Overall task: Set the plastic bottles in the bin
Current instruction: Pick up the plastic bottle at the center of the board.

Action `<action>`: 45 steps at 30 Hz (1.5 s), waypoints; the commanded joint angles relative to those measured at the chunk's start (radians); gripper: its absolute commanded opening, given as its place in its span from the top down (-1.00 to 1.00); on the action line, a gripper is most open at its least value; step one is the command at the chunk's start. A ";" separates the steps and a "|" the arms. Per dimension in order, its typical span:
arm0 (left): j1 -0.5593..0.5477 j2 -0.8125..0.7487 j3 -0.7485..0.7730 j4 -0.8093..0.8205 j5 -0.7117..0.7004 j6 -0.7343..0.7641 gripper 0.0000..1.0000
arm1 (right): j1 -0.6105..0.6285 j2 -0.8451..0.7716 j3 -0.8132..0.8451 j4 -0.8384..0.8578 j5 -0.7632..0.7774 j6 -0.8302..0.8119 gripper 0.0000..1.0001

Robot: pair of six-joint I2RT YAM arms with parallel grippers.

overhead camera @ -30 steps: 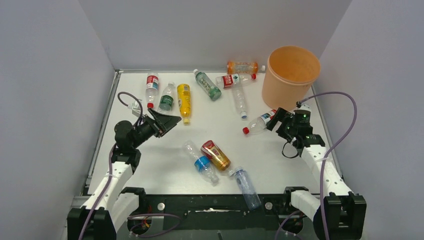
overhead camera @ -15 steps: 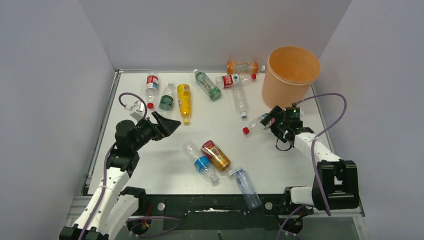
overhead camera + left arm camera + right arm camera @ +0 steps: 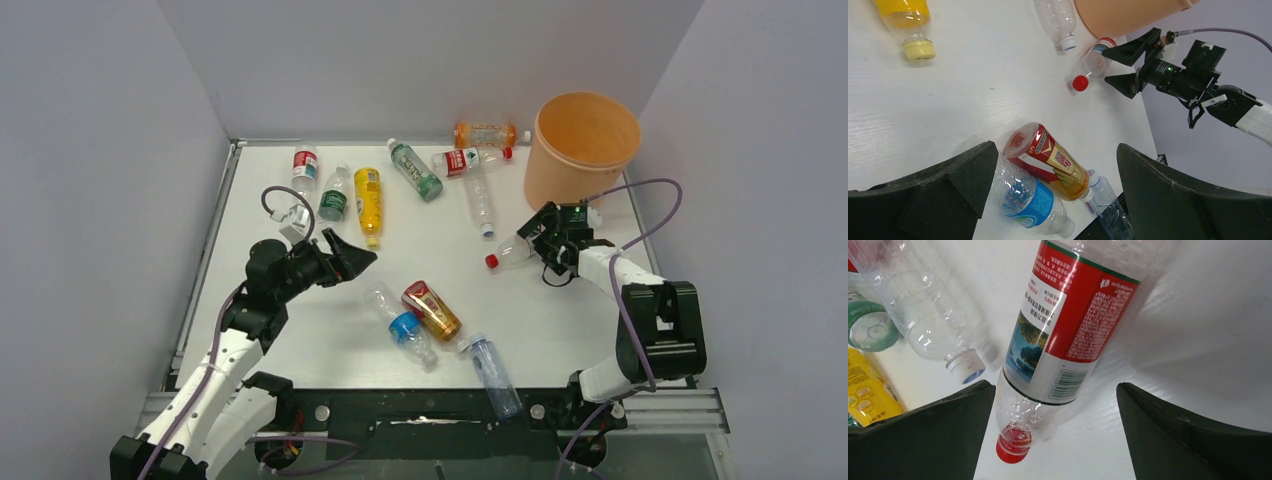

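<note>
The peach-orange bin (image 3: 582,145) stands at the far right. Several bottles lie on the white table (image 3: 300,330). My right gripper (image 3: 538,236) is open and low over a clear red-capped bottle with a red label (image 3: 510,250), whose body (image 3: 1063,325) lies between the fingers (image 3: 933,435) without touching them. My left gripper (image 3: 352,256) is open and empty, above and left of a red-gold bottle (image 3: 432,310) and a blue-label bottle (image 3: 400,322). Both bottles show between its fingers in the left wrist view, the red-gold (image 3: 1053,160) and the blue-label (image 3: 1030,197).
Along the back lie an orange bottle (image 3: 487,133), a red-label bottle (image 3: 466,160), a green bottle (image 3: 416,168), a clear bottle (image 3: 480,205), a yellow bottle (image 3: 368,205) and two more at the left (image 3: 304,170). A clear bottle (image 3: 493,372) lies at the front edge.
My left gripper has turned and sunk a little. My right gripper has moved down and left and now straddles the red-capped bottle. No bottle has moved.
</note>
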 commanded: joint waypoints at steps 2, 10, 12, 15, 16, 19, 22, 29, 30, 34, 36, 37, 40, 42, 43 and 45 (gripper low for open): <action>-0.039 0.010 0.060 0.021 -0.042 0.031 -0.82 | 0.007 0.049 0.074 0.051 0.043 0.021 -0.96; -0.064 0.046 0.068 0.024 -0.063 0.040 -0.82 | 0.011 0.133 0.091 0.068 0.042 0.010 -0.96; -0.068 0.052 0.070 0.023 -0.064 0.040 -0.82 | 0.010 0.134 0.086 0.069 0.042 -0.001 -0.98; -0.074 0.056 0.073 0.022 -0.068 0.040 -0.82 | 0.010 0.105 0.052 0.076 0.047 -0.013 -0.89; -0.077 0.056 0.073 0.022 -0.068 0.035 -0.82 | 0.010 0.087 0.037 0.076 0.052 -0.016 -0.86; -0.078 0.060 0.054 0.051 -0.057 0.012 -0.82 | 0.007 0.023 -0.027 0.092 0.067 -0.022 -0.66; -0.092 0.079 0.037 0.068 -0.055 -0.002 -0.82 | 0.007 -0.039 -0.092 0.104 0.068 -0.036 -0.34; -0.117 0.106 0.020 0.104 -0.080 -0.030 -0.82 | 0.028 -0.202 -0.161 0.061 0.086 -0.112 -0.12; -0.119 0.108 0.022 0.106 -0.080 -0.031 -0.82 | 0.033 -0.234 -0.166 0.045 0.095 -0.126 -0.11; -0.135 0.117 0.031 0.102 -0.091 -0.030 -0.82 | 0.057 -0.371 -0.191 -0.022 0.129 -0.162 -0.11; -0.140 0.129 0.037 0.099 -0.094 -0.028 -0.82 | 0.066 -0.438 -0.212 -0.044 0.137 -0.173 -0.11; -0.142 0.135 0.042 0.098 -0.093 -0.025 -0.82 | 0.071 -0.470 -0.222 -0.052 0.136 -0.178 -0.11; -0.157 0.159 0.064 0.088 -0.098 -0.016 -0.82 | 0.086 -0.550 -0.245 -0.072 0.127 -0.194 -0.11; -0.167 0.171 0.079 0.080 -0.106 -0.010 -0.82 | 0.095 -0.599 -0.252 -0.078 0.114 -0.210 -0.11; -0.170 0.179 0.086 0.078 -0.110 -0.008 -0.82 | 0.100 -0.617 -0.253 -0.080 0.110 -0.219 -0.11; -0.179 0.193 0.100 0.078 -0.117 -0.004 -0.82 | 0.114 -0.647 -0.244 -0.095 0.110 -0.239 -0.11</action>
